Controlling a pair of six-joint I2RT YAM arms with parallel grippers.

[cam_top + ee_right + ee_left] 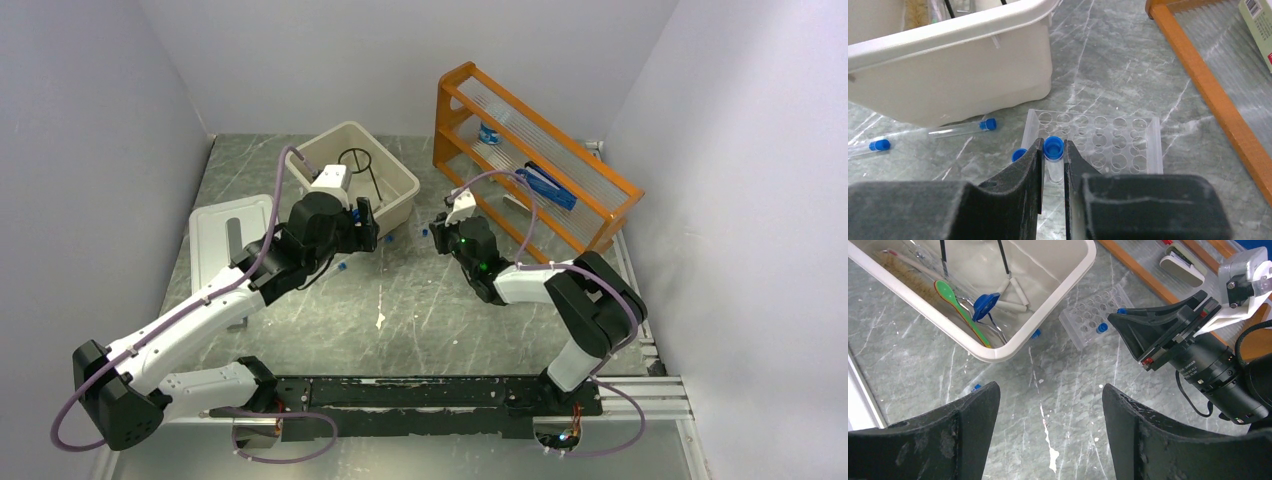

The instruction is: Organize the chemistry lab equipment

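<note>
Right end effector [1053, 144]: clamped on blue-capped test tube [1053, 150] at the tube rack [1118, 142]'s near edge; tube's bottom hidden.
Left end effector [1050, 389]: jaws apart over counter [1058, 410].
White bin [998, 354]: contents partly cut off.
Loose tube [962, 128]: on counter beside bin.

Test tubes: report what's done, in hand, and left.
Done: the tub already holds loose tools. In hand: the right gripper grips a tube at the rack. Left: two tubes lie on the table by the tub; most rack holes are empty; the left gripper is open.
</note>
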